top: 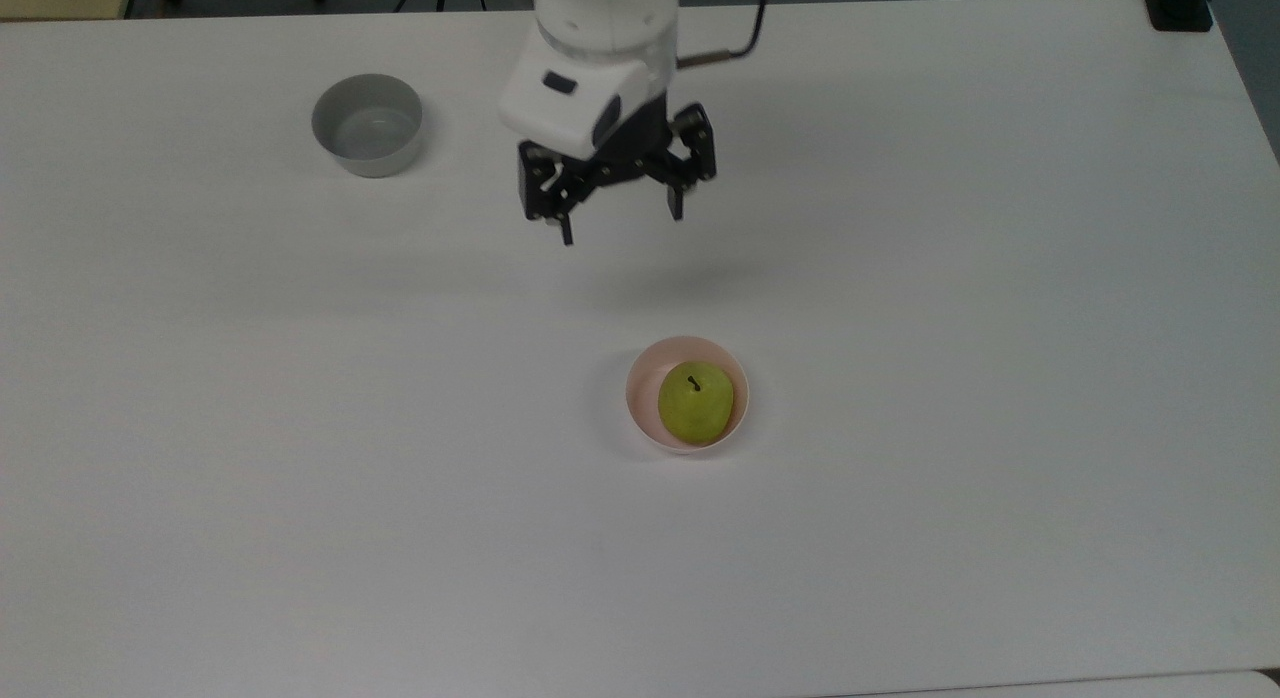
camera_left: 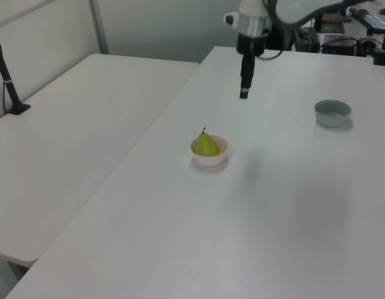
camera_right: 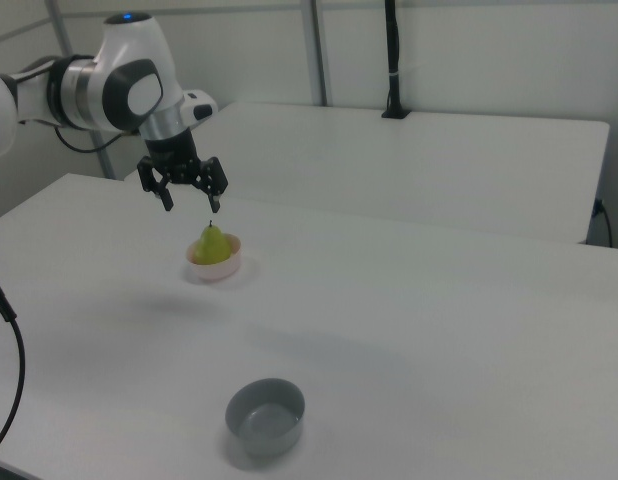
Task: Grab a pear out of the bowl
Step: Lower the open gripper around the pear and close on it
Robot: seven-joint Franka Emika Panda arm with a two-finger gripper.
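A yellow-green pear (top: 695,402) with a short dark stem stands upright in a small pale pink bowl (top: 642,380) near the middle of the white table; both also appear in the left view, pear (camera_left: 207,145) in bowl (camera_left: 209,158), and in the right view, pear (camera_right: 213,243) in bowl (camera_right: 214,269). My gripper (top: 622,214) hangs open in the air, fingers pointing down, well above the table and short of the bowl, toward the top view's upper left of it. In the right view the gripper (camera_right: 192,196) hovers just above and left of the pear. Nothing is between its fingers.
An empty grey bowl (top: 367,124) sits at the top view's upper left, also visible as the grey bowl (camera_right: 265,415) near the front in the right view. A second white table (camera_left: 74,131) adjoins on the left view's left. A black post (camera_left: 7,78) stands there.
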